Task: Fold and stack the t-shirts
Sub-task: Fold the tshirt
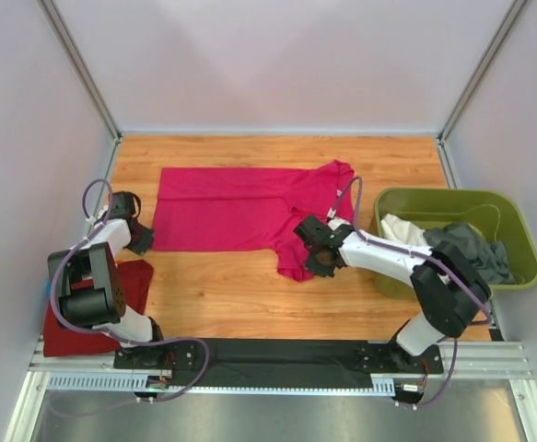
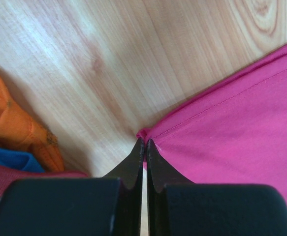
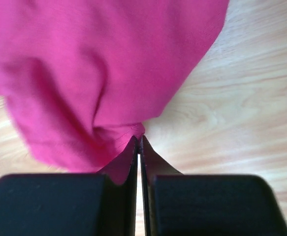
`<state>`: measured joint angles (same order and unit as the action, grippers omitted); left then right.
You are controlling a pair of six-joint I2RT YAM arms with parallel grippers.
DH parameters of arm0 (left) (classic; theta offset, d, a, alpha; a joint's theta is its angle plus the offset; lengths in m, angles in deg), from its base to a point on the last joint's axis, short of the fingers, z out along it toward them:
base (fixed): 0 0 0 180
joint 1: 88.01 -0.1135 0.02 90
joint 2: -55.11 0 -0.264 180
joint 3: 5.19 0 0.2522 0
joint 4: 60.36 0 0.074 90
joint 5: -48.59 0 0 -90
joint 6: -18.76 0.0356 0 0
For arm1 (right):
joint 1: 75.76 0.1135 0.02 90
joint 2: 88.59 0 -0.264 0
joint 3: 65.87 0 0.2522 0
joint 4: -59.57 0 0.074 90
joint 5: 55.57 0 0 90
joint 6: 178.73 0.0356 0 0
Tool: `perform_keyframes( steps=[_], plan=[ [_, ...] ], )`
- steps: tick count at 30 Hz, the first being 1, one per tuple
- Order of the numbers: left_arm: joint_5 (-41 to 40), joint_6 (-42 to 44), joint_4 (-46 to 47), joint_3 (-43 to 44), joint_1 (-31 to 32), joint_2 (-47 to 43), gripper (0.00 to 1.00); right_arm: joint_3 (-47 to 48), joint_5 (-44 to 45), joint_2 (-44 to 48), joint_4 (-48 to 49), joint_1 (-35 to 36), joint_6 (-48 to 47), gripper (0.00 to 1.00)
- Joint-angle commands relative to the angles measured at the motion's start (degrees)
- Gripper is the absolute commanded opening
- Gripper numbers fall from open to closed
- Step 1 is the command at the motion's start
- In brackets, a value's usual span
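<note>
**On the wood table: magenta shirt pinched at two points**

Pale wood table (image 1: 250,295), white walls on three sides. The magenta t-shirt (image 1: 231,207) lies spread flat across the upper middle of the top view, collar end toward the right and one sleeve hanging toward frame bottom.

We see the left gripper (image 2: 143,141) with its fingers pressed together on the shirt's lower-left hem corner; a nub of pink shows at the tips. The right gripper (image 3: 138,139) is likewise clamped on a hem edge of the lower sleeve, where the cloth bunches into soft folds.

We judge the fabric light, limp and non-slippery. It will sag and drag between the two holds, so corners and stitched hems are the sound places to grip. Lifted from one point only, it would crumple.

At the lower left of the top view a dark red shirt (image 1: 84,322) sits folded. At centre right an olive bin (image 1: 517,239) holds a white shirt (image 1: 399,230) and a grey shirt (image 1: 475,244). Orange cloth (image 2: 15,123) shows at the left edge of the left wrist view; we cannot tell what it is.
</note>
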<state>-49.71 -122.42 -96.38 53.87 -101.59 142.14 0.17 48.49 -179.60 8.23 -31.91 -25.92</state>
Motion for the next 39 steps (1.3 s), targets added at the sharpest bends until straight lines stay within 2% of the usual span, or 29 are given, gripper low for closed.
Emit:
perform_keyframes(
  steps=[1,7,17,22,24,30,39],
  plan=[
    [-2.3,1.6,-2.2,3.0,-0.3,-2.6,0.0,5.0,5.0,8.1,-3.8,0.2,-2.5,0.0],
    [-4.3,2.7,-4.0,5.4,-0.3,-5.2,0.0,14.7,8.4,10.6,-9.0,-0.3,-7.4,0.0],
    [-7.7,2.0,-6.4,12.6,0.3,-4.8,0.0,32.6,6.5,-2.2,-7.2,-8.9,-20.6,0.0],
    [-10.2,-0.1,-8.1,18.1,2.2,0.2,0.0,42.0,4.9,-10.6,-7.6,-14.1,-24.6,0.0],
    [-13.6,-1.8,-10.5,21.4,3.1,3.3,0.0,45.8,3.1,-13.8,-7.8,-16.3,-26.2,0.0],
    [-16.2,-5.5,-13.1,26.1,3.6,8.9,0.0,54.8,0.4,-21.6,-9.5,-18.4,-30.9,0.0],
    [-20.0,-5.2,-13.1,31.1,7.0,15.1,0.0,59.3,-0.9,-27.7,-9.9,-20.6,-32.4,0.0]
  ],
)
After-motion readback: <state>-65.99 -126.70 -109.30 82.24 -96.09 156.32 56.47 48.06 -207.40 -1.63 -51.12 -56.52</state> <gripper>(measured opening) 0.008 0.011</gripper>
